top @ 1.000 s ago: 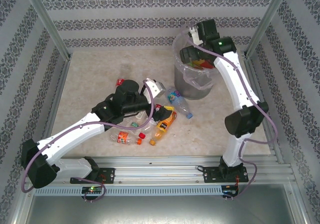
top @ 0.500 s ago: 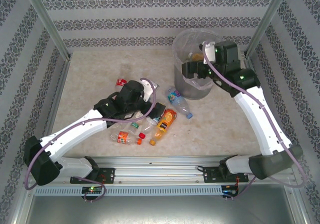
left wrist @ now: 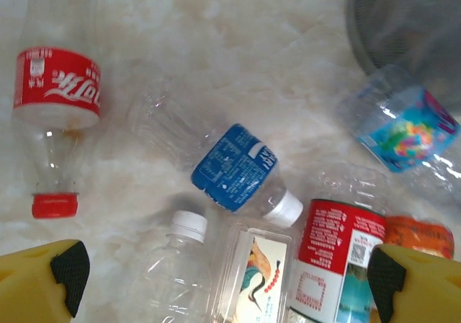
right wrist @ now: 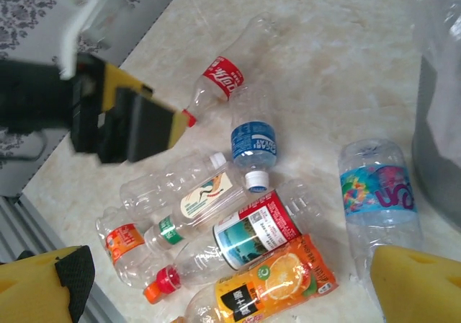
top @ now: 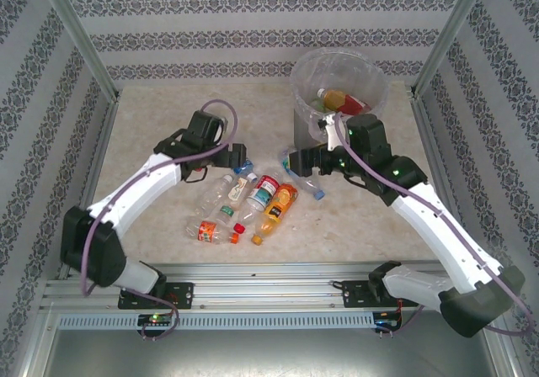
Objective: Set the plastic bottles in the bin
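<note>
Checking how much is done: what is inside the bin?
In the bin lies a bottle with a red and yellow label, a greenish thing beside it. Whatever lies under them is covered.

Plastic bottles (top: 280,204) left of bin (top: 305,133)

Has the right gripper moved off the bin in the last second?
Yes. The right gripper has left its spot above the bin and pulled back toward the robot, and is now in front of the bin, open.
</note>
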You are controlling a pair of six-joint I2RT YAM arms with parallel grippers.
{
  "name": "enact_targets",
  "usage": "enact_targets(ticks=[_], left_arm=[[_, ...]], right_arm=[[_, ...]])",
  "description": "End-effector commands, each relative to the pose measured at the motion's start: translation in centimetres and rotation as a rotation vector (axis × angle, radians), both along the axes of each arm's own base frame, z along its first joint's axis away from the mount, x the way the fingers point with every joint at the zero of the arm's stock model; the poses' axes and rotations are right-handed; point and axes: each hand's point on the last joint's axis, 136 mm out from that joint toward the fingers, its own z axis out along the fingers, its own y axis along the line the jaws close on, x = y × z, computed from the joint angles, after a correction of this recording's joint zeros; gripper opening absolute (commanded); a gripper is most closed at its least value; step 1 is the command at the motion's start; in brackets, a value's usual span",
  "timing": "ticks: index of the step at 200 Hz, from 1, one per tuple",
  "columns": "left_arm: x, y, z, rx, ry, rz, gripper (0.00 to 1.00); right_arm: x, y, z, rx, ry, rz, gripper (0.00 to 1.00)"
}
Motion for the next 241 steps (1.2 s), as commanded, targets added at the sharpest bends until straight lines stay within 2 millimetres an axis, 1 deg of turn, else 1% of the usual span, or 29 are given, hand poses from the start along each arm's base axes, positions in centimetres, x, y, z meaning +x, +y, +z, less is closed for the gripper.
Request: enact_targets(ticks=[1, 22, 35, 51, 68, 91, 113, 123, 152, 174, 198, 222, 241], left_arm=[[1.3, -0.4, -2.1, -0.089, 0.162, 0.137, 1.0], [3.2, -1.7, -4.4, -0.142, 0.239, 0.176, 1.0], [4.5, -2.4, -5.5, -0.175, 0.261, 0.208, 1.0], [5.8, -2.6, -6.8, -0.184, 0.276, 0.254, 1.0], [6.5, -2.5, -7.9, -0.179, 0.292, 0.292, 1.0], [6.3, -1.7, -8.9, -0.132, 0.333, 0.338, 1.0], [6.2, -1.0, -10.2, -0.135, 0.37, 0.373, 1.0], [6.3, -0.9, -10.7, -0.149, 0.373, 0.383, 1.0], [6.9, -0.8, -11.4, -0.171, 0.383, 0.391, 0.96], [7.1, -1.0, -12.1, -0.177, 0.397, 0.384, 0.95], [7.6, -0.7, -12.6, -0.187, 0.395, 0.388, 0.9], [8.1, -0.5, -13.3, -0.226, 0.405, 0.393, 0.85], [8.4, -0.1, -13.6, -0.265, 0.397, 0.405, 0.77]], right_arm=[[-0.5, -0.1, -0.1, 0.023, -0.006, -0.016, 0.98], [-1.0, 0.0, -0.8, 0.039, 0.004, -0.011, 0.98], [-1.1, 0.0, -1.1, 0.039, 0.011, -0.01, 0.98], [-1.1, -0.2, -1.5, 0.025, 0.015, -0.017, 0.98], [-1.2, -0.6, -1.8, 0.013, 0.016, -0.034, 0.98], [-1.3, -0.8, -2.1, 0.007, 0.023, -0.043, 0.98], [-1.3, -1.0, -2.4, 0.001, 0.029, -0.051, 0.98], [-1.3, -0.9, -2.2, 0.005, 0.027, -0.051, 0.98], [-1.2, -1.1, -1.7, 0.002, 0.017, -0.06, 0.98], [-0.9, -1.2, -1.7, -0.001, 0.017, -0.072, 0.98], [-0.8, -0.9, -1.5, 0.02, 0.019, -0.075, 0.98], [-0.5, -0.9, -2.0, 0.016, 0.028, -0.082, 0.98], [-0.3, -0.9, -2.4, 0.01, 0.029, -0.087, 0.98]])
